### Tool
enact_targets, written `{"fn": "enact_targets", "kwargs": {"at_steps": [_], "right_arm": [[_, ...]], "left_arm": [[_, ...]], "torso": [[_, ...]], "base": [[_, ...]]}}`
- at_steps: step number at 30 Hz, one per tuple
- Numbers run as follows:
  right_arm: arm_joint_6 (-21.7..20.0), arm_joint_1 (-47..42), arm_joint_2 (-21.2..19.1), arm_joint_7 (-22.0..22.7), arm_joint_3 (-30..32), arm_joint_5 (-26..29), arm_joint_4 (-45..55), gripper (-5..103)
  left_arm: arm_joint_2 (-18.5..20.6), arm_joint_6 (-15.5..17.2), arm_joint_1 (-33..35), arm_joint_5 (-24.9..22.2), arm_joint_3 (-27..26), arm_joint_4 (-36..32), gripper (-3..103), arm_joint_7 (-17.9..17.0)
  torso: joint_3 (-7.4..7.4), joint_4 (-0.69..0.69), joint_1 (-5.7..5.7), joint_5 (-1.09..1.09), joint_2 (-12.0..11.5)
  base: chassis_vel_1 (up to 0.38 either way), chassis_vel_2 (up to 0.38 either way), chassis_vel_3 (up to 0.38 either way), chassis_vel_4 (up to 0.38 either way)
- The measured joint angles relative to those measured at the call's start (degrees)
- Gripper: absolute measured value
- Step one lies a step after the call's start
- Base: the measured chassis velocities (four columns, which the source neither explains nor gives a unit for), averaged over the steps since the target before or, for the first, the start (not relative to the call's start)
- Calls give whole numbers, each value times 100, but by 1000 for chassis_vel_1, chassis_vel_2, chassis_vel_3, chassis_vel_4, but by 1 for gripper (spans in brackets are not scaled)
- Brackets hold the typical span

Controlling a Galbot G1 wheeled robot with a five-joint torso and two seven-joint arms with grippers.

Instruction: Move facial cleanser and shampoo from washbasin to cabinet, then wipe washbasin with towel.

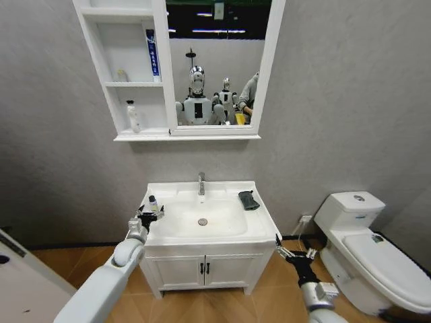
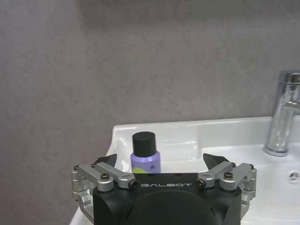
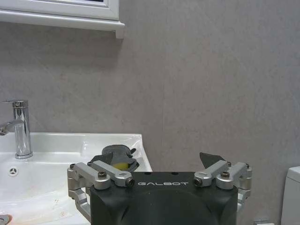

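The white washbasin (image 1: 225,192) stands under the wall cabinet (image 1: 124,94). A small purple bottle (image 2: 145,152) with a black cap stands upright on the basin's left rim (image 1: 153,202); I cannot tell whether it is the shampoo or the facial cleanser. My left gripper (image 1: 149,215) is open just in front of it, and the bottle sits between the spread fingers (image 2: 105,161) without touching them. The dark towel (image 1: 248,200) lies on the right rim. My right gripper (image 1: 293,254) hangs open and low beside the vanity's right front corner. A white bottle (image 1: 133,116) stands in the cabinet's lowest niche.
A blue tube (image 1: 152,52) leans in the middle niche. The chrome tap (image 1: 201,183) rises behind the bowl. A white toilet (image 1: 363,235) stands close on the right, and the two-door vanity (image 1: 202,269) is below the basin. Grey wall lies behind.
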Motion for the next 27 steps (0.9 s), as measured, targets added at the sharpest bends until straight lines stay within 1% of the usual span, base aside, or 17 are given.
{"fn": "enact_targets", "kwargs": {"at_steps": [1, 2, 4, 7, 10, 18, 23, 27], "right_arm": [[0, 0, 0, 0, 0, 0, 0, 100], [0, 7, -13, -8, 2, 9, -25, 100], [-1, 21, -18, -12, 2, 23, -57, 100], [-3, 30, -40, -14, -6, 25, -74, 100], [-9, 42, -110, -21, -4, 53, -111, 100], [-11, 62, -108, -23, -14, 74, -145, 100], [-20, 116, -135, -22, -50, 94, -208, 100], [-28, 157, -213, -16, -56, 166, -243, 100]], "left_arm": [[0, 0, 0, 0, 0, 0, 100, 0], [-78, -79, -118, 86, -2, 216, 100, -23], [-208, -140, -300, 165, -29, 582, 100, -55], [-250, -148, -343, 188, -40, 708, 100, -62], [-312, -170, -368, 254, -82, 977, 100, -75], [-319, -205, -450, 224, -111, 1141, 100, 12], [-323, -139, -525, 190, -24, 1152, 100, 57], [-397, -91, -600, 202, -20, 1263, 100, 56]], "torso": [[0, 0, 0, 0, 0], [0, 0, 2, 0, 0], [0, 0, 2, 1, 0], [0, -1, 3, 0, 0], [0, 0, 2, 0, 0], [0, 0, 2, 0, 0], [0, 0, 2, 1, 0], [0, 0, 2, 0, 0]], "base": [[0, 0, 0, 0], [0, 0, 0, 0], [0, 0, 0, 0], [0, 0, 0, 0], [0, 0, 0, 0], [0, 0, 0, 0], [0, 0, 0, 0], [0, 0, 0, 0]]}}
